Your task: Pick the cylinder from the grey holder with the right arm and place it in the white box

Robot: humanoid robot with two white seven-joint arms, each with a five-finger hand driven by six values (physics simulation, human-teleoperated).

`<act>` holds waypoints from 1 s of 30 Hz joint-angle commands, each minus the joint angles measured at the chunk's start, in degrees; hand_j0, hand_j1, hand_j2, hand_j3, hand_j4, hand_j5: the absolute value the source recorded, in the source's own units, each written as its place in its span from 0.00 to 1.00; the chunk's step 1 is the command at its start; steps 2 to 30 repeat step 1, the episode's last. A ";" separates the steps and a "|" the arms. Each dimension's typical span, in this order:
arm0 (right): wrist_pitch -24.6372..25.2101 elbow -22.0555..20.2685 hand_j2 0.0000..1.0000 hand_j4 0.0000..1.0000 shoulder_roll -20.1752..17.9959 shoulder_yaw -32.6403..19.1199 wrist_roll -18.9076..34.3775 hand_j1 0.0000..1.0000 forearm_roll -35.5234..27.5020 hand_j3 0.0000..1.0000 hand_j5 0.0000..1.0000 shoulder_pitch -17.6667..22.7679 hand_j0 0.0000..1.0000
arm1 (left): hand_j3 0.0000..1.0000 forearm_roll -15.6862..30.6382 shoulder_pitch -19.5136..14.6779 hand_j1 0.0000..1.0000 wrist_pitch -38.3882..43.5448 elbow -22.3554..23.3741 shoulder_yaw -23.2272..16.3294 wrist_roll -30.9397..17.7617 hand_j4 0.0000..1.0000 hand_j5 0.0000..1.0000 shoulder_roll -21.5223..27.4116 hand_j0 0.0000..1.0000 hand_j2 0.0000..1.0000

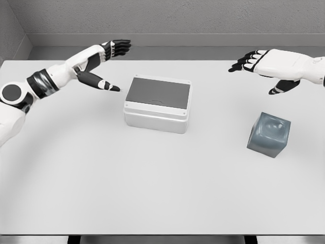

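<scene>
A grey cube-shaped holder [269,134] stands on the right side of the table, with a shallow round hollow in its top; no cylinder shows clearly in it. The white box [158,104] with a dark grey lid panel sits near the middle, slightly left. My right hand [257,66] hovers above and behind the holder, fingers spread and holding nothing. My left hand [115,56] reaches out at the upper left, just left of the box, fingers also spread, thumb pointing toward the box.
The light grey table [152,183] spreads across the view, its front edge along the bottom. A grey wall runs behind the far edge.
</scene>
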 commanded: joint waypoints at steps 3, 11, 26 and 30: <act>0.16 0.01 1.00 1.00 -0.62 0.01 -0.03 1.00 -0.35 1.00 1.00 0.00 1.00 | 1.00 0.08 0.00 1.00 -1.21 2.82 0.15 0.01 1.00 1.00 0.42 1.00 1.00; 0.16 0.01 1.00 1.00 -0.62 0.01 -0.03 1.00 -0.35 1.00 1.00 0.00 1.00 | 1.00 0.08 0.00 1.00 -1.21 2.82 0.15 0.01 1.00 1.00 0.42 1.00 1.00; 0.16 0.01 1.00 1.00 -0.62 0.01 -0.03 1.00 -0.35 1.00 1.00 0.00 1.00 | 1.00 0.08 0.00 1.00 -1.21 2.82 0.15 0.01 1.00 1.00 0.42 1.00 1.00; 0.16 0.01 1.00 1.00 -0.62 0.01 -0.03 1.00 -0.35 1.00 1.00 0.00 1.00 | 1.00 0.08 0.00 1.00 -1.21 2.82 0.15 0.01 1.00 1.00 0.42 1.00 1.00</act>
